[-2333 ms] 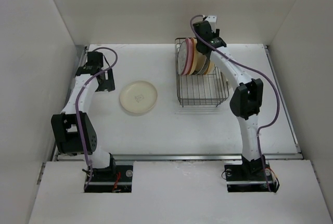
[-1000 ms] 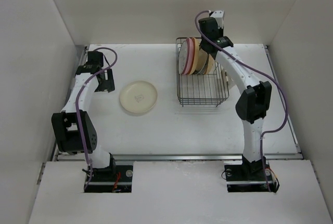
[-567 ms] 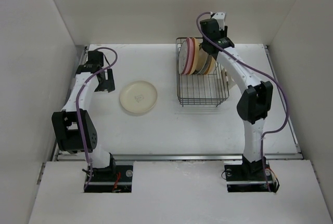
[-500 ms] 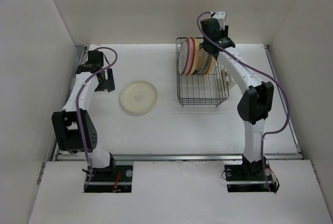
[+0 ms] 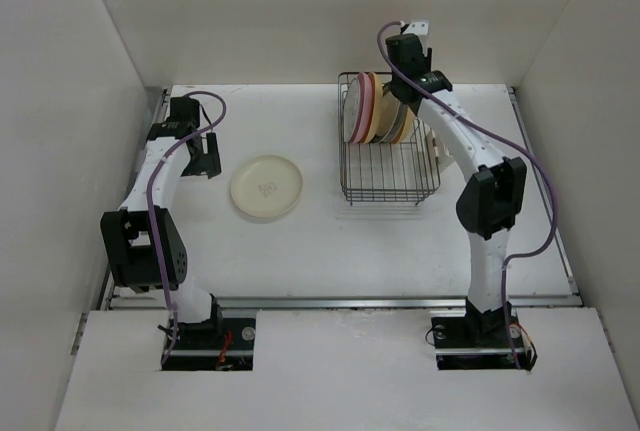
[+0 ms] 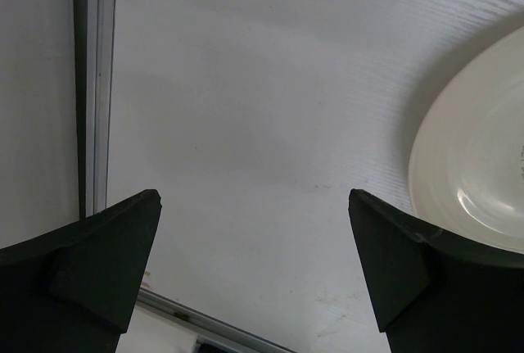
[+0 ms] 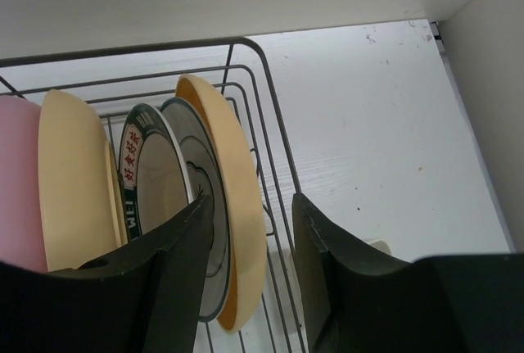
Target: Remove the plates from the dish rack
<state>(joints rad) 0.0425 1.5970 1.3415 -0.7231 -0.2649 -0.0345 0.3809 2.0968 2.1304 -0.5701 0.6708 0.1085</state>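
Note:
The dish rack (image 5: 395,176) stands at the back right of the table with several plates (image 5: 372,109) upright at its far end. In the right wrist view they are pink (image 7: 16,181), cream (image 7: 74,173), two white ones with dark rims (image 7: 143,165), and a yellow one (image 7: 237,205) nearest the rack wall (image 7: 264,115). My right gripper (image 7: 252,205) is open above them, its fingers on either side of the yellow plate's rim, with a gap showing. One cream plate (image 5: 266,187) lies flat on the table. My left gripper (image 6: 254,205) is open and empty just left of it (image 6: 475,173).
White walls enclose the table on the left, back and right. A metal rail (image 6: 92,83) runs along the table's left edge close to my left gripper. A small white object (image 5: 438,151) sits outside the rack's right wall.
My right gripper has risen and shifted back and right over the rack's far end, its elbow swinging right. In the last half second it keeps moving. The left arm is still.

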